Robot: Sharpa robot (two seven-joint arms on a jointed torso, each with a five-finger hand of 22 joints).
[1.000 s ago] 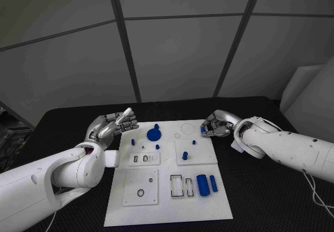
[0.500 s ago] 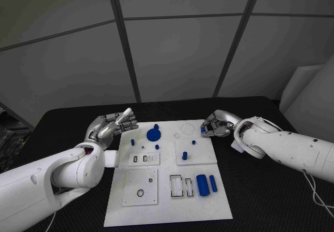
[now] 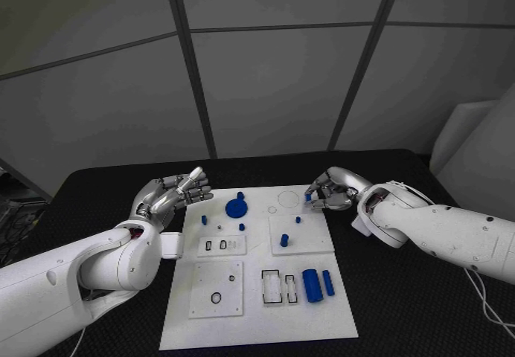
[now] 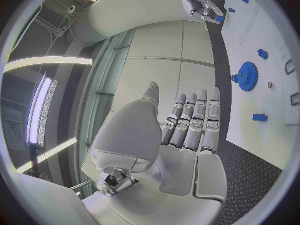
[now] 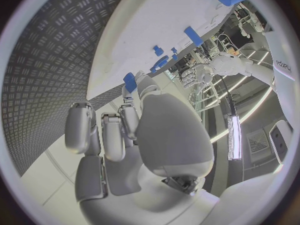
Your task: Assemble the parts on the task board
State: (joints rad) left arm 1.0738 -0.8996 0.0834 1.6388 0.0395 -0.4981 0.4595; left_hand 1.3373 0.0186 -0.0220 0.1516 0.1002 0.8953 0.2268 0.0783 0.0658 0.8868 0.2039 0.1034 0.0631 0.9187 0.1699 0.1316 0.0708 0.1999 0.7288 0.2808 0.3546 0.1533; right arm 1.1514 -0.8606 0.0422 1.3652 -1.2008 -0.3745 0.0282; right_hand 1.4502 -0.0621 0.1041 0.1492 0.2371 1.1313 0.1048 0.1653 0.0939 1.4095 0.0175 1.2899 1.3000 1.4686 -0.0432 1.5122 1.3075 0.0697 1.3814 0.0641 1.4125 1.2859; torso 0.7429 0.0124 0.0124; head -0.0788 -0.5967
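Task board (image 3: 257,312): white plate at centre of the black worktop (image 3: 97,186), running from mid-frame to the lower middle of the head view. Parts on it: blue gear (image 3: 236,207) in the board's upper left area, with a small blue peg (image 3: 203,219) to its left and another small blue piece (image 3: 242,226) just below it; a short upright blue peg (image 3: 284,239) near the board's centre; two blue cylinders (image 3: 313,285) side by side at the lower right, beside two empty rectangular slots. Left robot hand (image 3: 172,193): off the board's upper left corner, held above the worktop, fingers straight and together, holding nothing; the left wrist view confirms a flat, empty palm (image 4: 181,155). Right robot hand (image 3: 327,191): at the board's upper right edge, fingers curled in around a small blue part (image 3: 310,198); the right wrist view shows a blue piece (image 5: 130,80) at the fingertips, so it reads as pinched, though how much of it the fingers hold cannot be told. Risks, judged: the pinched part is small and mostly hidden, so a shallow grip could let it twist or drop onto the board, scattering loose pegs; misalignment over its seat would jam it; the fingers could brush the neighbouring parts on descent.
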